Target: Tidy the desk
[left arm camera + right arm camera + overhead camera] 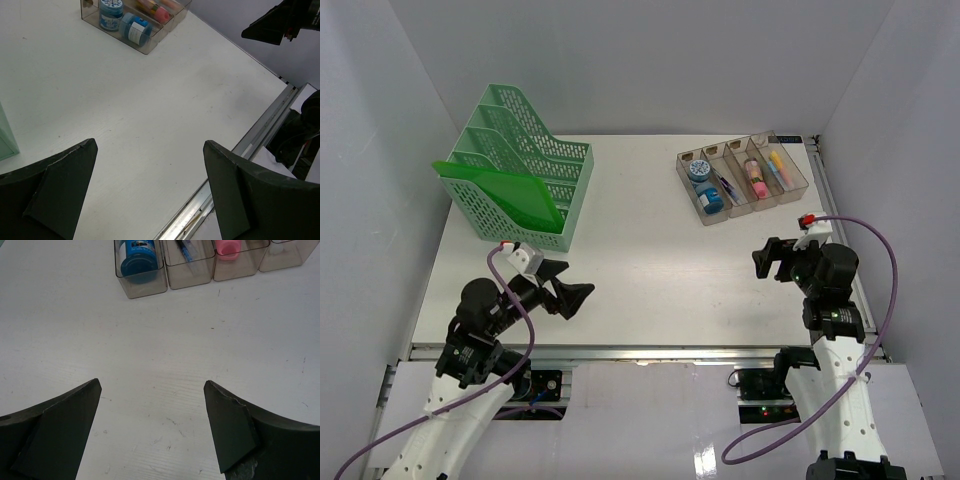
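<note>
The desk (650, 265) is a large white tabletop with metal rail edges; it also shows in the left wrist view (125, 110) and the right wrist view (160, 345). My left gripper (570, 285) is open and empty, hovering near the front left of the desk, below the green rack. My right gripper (772, 262) is open and empty near the front right, in front of the clear tray. In the left wrist view the gripper (150, 147) spans bare desk; in the right wrist view the gripper (152, 387) does too.
A mint-green mesh file rack (525, 165) with a green folder (500, 190) stands at the back left. A clear compartmented tray (740, 175) at the back right holds blue jars, pens and a pink item (757, 178). The front rail (255, 135) borders the desk.
</note>
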Controlling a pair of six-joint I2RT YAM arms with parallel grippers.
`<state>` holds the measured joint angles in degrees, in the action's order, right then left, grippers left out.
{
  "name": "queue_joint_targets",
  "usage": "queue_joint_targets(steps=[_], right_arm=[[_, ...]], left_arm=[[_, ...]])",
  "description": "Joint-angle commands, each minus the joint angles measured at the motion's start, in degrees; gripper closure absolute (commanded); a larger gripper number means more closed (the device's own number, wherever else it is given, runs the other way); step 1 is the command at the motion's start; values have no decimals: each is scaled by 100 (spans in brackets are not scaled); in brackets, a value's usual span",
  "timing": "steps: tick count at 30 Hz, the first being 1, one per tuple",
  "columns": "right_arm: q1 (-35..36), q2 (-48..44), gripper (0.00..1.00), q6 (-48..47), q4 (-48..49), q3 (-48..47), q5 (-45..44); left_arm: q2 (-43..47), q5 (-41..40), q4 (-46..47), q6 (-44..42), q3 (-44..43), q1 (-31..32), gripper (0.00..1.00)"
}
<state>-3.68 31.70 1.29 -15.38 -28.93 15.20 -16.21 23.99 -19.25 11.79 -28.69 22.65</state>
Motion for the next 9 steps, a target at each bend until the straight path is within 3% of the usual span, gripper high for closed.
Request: queue_joint_targets(steps=[1,9], right_arm=[[-13,-79,10,85,128,-87,-76],[-18,2,10,170,69,-123,-167]], left_arm=[[-26,27,35,-19,3,11,2],[-5,27,26,-20,3,2,2]])
